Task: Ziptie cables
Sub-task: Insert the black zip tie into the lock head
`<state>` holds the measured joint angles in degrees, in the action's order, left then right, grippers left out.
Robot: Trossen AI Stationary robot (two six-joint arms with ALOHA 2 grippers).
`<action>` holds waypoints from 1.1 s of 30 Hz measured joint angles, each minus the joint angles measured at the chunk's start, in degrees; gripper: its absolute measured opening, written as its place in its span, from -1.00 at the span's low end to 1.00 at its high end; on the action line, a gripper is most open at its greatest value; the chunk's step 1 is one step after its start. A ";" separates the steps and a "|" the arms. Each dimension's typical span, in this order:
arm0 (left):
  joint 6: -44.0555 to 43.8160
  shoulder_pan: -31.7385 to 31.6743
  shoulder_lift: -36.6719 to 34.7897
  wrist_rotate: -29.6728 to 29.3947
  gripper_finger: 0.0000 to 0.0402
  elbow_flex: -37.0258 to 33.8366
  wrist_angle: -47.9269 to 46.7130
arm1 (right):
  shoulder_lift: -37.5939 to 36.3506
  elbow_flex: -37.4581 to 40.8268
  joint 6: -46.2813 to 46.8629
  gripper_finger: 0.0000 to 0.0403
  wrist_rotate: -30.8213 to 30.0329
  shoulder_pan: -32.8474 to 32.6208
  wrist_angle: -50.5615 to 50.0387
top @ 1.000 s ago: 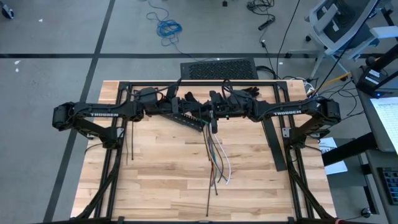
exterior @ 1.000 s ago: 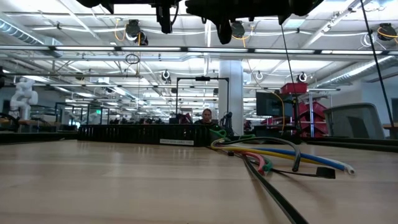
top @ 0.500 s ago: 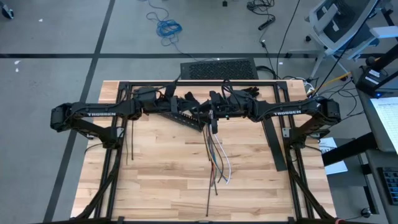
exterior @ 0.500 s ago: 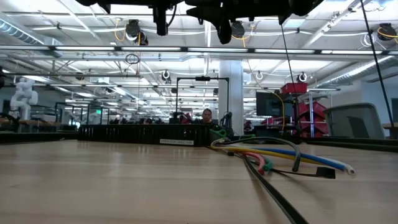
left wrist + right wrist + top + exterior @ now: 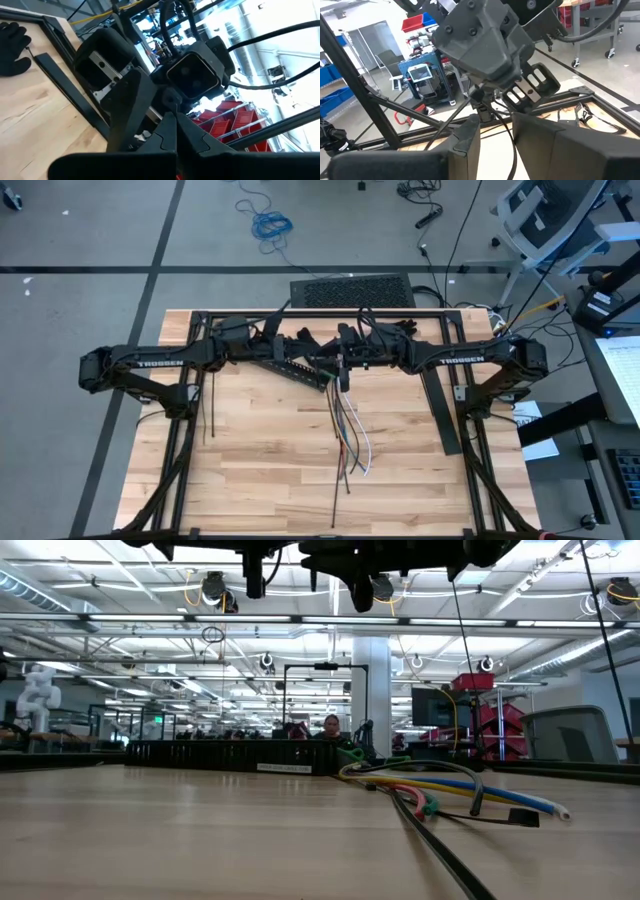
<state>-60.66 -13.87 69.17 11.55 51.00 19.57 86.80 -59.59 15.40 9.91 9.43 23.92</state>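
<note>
The cables (image 5: 350, 430) lie loose on the wooden table's middle, coloured wires fanned toward the near edge; the low view shows them flat on the wood (image 5: 450, 795). Both arms meet level, high above the cables' far ends. My left gripper (image 5: 481, 97) is shut, and a thin dark ziptie (image 5: 506, 135) comes out of its fingertips. My right gripper (image 5: 497, 135) faces it with fingers apart; the strip runs down through the gap, and I cannot tell whether it touches them. Another ziptie (image 5: 334, 495) lies on the table by the cables. My left gripper pinches the ziptie between its two shut fingertips (image 5: 485, 102), coming at it level from the table's left. The strip is lifted clear of the table; one part curves down past my right fingers and another (image 5: 427, 127) runs off straight. Which end is held does not show.
A long black slotted rail (image 5: 295, 370) lies slantwise under the left arm. A dark flat bar (image 5: 440, 410) lies at the right. More dark strips (image 5: 208, 415) rest near the left frame post. A black glove (image 5: 12, 42) lies by the far edge. Bare wood spreads at the near left.
</note>
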 joint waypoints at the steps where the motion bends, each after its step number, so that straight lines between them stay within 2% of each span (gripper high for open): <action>1: 0.00 -0.01 -0.01 -0.20 -1.00 0.00 0.00 | 0.00 0.00 0.00 -0.49 -0.02 0.00 -0.05; 7: -0.04 -0.86 -0.26 -0.43 -1.00 0.00 0.10 | 0.00 0.00 -0.16 -0.62 -0.12 -0.02 -0.13; 11: -0.40 -1.11 -0.26 -0.48 -1.00 0.00 0.45 | -0.02 0.00 -0.42 -0.89 -0.77 -0.02 -0.13; 13: -0.42 -1.11 -0.26 -0.48 -1.00 0.00 0.57 | -0.02 0.00 -0.75 -0.97 -1.08 -0.02 -0.13; 22: -0.02 -1.42 -0.26 -2.23 -1.00 0.00 0.81 | -0.02 0.00 -1.05 -0.99 -1.02 -0.01 0.02; 26: 1.73 -1.91 -0.26 -0.22 -1.00 0.00 2.28 | -0.12 -0.08 -0.77 -0.99 -0.97 -0.16 -0.29; 33: 1.22 -2.99 -0.61 -0.15 -1.00 0.00 3.19 | -0.17 -0.12 -0.47 -1.00 -0.68 -0.11 -3.46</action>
<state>-59.44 -16.86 68.56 11.40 51.00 22.76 86.63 -59.71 14.92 9.23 9.32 20.46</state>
